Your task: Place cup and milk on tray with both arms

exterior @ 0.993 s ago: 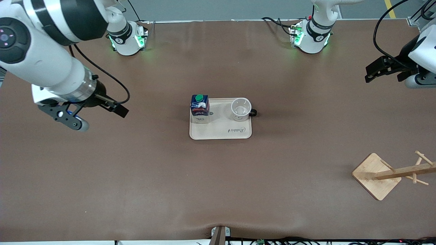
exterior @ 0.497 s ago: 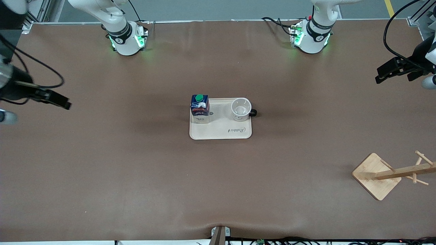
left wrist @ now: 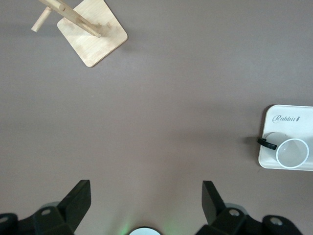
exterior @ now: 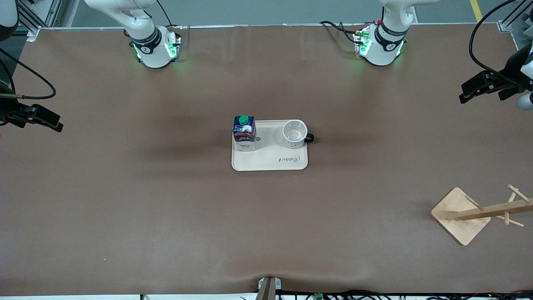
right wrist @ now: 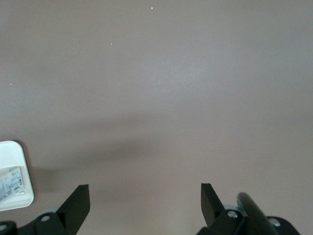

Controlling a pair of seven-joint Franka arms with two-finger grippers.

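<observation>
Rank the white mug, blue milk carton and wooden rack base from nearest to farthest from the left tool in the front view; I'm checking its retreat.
The left tool hangs open at the left arm's end of the table.
1. Square wooden rack base, at that same end, nearer the front camera.
2. Small white smiley mug, on the cream tray mid-table.
3. Dark-blue milk carton with green cap, on the tray's right-arm end.

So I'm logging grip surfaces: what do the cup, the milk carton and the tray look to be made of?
The cup looks like glazed white ceramic, smooth and slightly glossy, though plastic is possible. The milk carton seems to be printed coated paperboard with folded edges and a green plastic cap. The tray looks like matte cream plastic or melamine, with moulded rounded corners.
</observation>
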